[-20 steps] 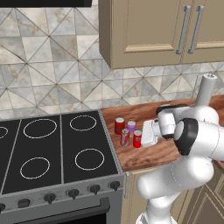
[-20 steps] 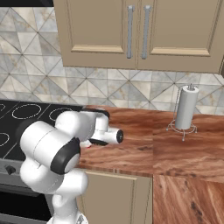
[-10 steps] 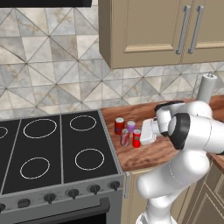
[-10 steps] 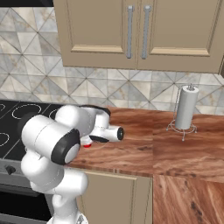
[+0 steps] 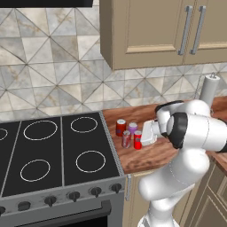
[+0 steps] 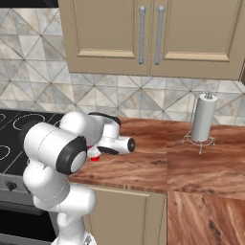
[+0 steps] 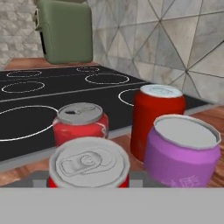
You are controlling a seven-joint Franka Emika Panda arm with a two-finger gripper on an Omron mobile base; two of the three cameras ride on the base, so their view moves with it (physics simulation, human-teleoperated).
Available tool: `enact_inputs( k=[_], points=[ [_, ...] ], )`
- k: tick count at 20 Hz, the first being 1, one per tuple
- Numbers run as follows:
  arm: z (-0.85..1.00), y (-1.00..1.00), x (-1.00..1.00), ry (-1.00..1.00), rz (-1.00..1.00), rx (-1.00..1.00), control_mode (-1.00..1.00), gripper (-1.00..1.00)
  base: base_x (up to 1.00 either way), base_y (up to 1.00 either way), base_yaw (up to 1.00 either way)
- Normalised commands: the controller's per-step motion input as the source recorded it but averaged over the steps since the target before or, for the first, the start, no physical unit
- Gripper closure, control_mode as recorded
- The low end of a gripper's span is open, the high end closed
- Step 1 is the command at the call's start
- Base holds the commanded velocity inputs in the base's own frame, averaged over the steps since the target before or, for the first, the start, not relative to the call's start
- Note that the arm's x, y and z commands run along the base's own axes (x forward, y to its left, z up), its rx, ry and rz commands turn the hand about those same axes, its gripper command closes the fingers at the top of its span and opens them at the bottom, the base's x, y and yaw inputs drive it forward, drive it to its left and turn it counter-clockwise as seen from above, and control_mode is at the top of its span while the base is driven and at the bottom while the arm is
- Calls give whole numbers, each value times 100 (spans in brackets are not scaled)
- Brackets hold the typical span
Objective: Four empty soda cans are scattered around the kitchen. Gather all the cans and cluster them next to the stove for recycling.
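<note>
Four soda cans stand clustered on the wooden counter (image 5: 155, 153) just right of the stove (image 5: 53, 150): a red one (image 5: 120, 127), a pale purple one (image 5: 132, 128), a greyish-red one (image 5: 126, 138) and a red one (image 5: 138, 139). My gripper (image 5: 142, 134) reaches in from the right and is shut on that last red can. In the hand view this can (image 7: 89, 164) sits upright between my fingertips (image 7: 39, 177), with the greyish-red can (image 7: 81, 122), the other red can (image 7: 158, 118) and the purple can (image 7: 183, 151) right behind it. Beyond them lies the black cooktop (image 7: 52, 94).
A tall white paper-towel roll (image 6: 204, 117) stands on its holder at the counter's back right. A green boxy appliance (image 7: 65, 30) sits past the far side of the stove. Wall cabinets (image 5: 168, 31) hang overhead. A bit of the held red can (image 6: 94, 158) peeks from behind my arm.
The hand has edged slightly left toward the cans with the red can in it, and the arm's elbow has swung a little. The other cans have not moved.
</note>
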Motion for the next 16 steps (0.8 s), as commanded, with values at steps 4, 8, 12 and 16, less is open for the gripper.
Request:
enact_inputs(
  k=[4,8,12,16],
  points=[
    [-18,7,0,0,-1,0,-100,-100,0,0,0],
    [-13,0,0,0,0,0,-100,-100,0,0,0],
    [-9,0,0,0,0,0,-100,-100,0,0,0],
    [-8,0,-1,0,0,0,-100,-100,0,0,0]
  ],
)
